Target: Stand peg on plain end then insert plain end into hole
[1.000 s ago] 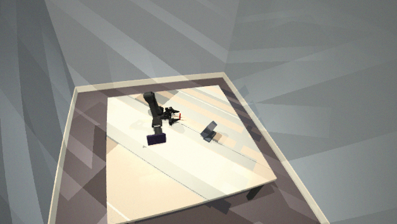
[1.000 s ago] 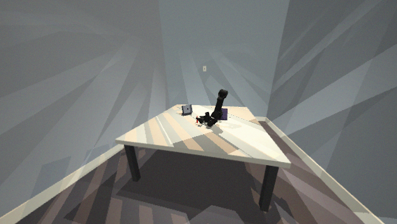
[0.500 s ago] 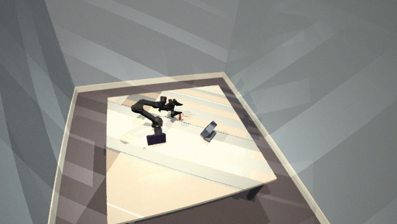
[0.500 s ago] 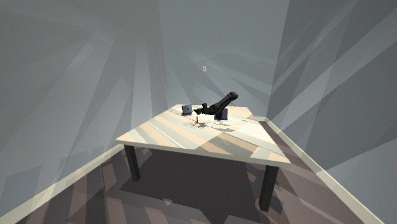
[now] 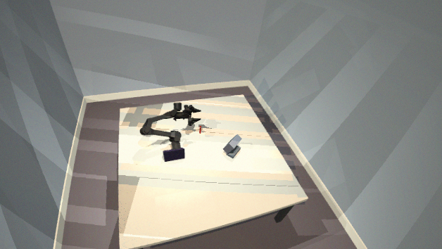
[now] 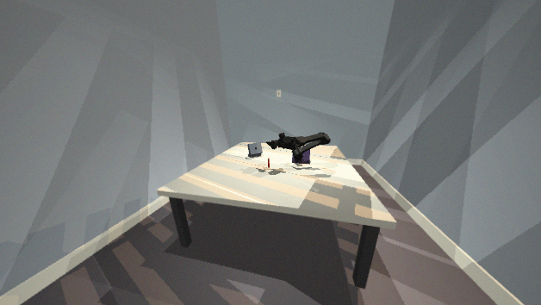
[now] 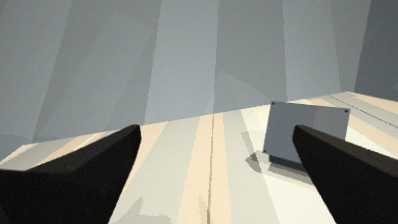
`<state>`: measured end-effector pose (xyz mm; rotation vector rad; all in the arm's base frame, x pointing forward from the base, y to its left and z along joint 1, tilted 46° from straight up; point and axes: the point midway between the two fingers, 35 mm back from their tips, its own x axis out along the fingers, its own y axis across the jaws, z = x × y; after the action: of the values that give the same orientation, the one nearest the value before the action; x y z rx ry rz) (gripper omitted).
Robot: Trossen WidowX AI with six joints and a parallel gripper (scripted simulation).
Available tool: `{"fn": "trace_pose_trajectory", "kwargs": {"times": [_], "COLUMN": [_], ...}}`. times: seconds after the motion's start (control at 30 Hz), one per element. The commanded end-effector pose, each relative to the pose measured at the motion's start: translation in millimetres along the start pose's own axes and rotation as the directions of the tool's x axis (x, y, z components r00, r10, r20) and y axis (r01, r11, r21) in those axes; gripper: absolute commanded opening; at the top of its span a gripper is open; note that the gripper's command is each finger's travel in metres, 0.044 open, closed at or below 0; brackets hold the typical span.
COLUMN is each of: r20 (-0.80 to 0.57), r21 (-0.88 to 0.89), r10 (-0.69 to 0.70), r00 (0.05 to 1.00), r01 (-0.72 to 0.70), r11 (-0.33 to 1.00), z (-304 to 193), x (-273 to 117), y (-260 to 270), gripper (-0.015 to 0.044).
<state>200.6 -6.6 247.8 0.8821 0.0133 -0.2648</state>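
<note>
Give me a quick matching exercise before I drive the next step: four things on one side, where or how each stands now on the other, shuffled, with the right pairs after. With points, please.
Things
1. peg (image 5: 200, 129) (image 6: 269, 163)
2. gripper (image 5: 196, 115) (image 6: 271, 145) (image 7: 216, 131)
3. sloped panel (image 5: 235, 141) (image 6: 255, 149) (image 7: 290, 127)
4. arm's base (image 5: 174, 155) (image 6: 301, 158)

Places and states
A. grey, tilted, with a hole in its face
B. dark purple block under the arm
C. red, upright on the table
D. open, with nothing between its fingers

Right pairs
1-C
2-D
3-A
4-B
</note>
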Motion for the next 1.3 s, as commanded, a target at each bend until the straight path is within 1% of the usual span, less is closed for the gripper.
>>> {"fn": "trace_pose_trajectory", "kwargs": {"times": [0.0,0.33,0.63,0.77,0.97,1.13,1.27], "r20": [-0.056,-0.267,-0.453,-0.531,-0.652,-0.744,-0.814], "r21": [-0.075,-0.300,-0.455,-0.501,-0.532,-0.522,-0.487], "r10": [-0.024,-0.164,-0.305,-0.360,-0.422,-0.443,-0.434], "r00": [0.998,0.950,0.838,0.767,0.630,0.500,0.386], "r01": [0.020,0.080,0.077,0.059,0.016,-0.021,-0.046], "r11": [0.997,0.951,0.887,0.864,0.846,0.853,0.872], "z": [-4,-30,-50,-58,-70,-77,-81], "x": [4,17,23,23,21,18,15], "y": [2,-5,-17,-23,-29,-32,-31], "gripper": [0.0440,0.0440,0.0440,0.0440,0.0440,0.0440,0.0440]}}
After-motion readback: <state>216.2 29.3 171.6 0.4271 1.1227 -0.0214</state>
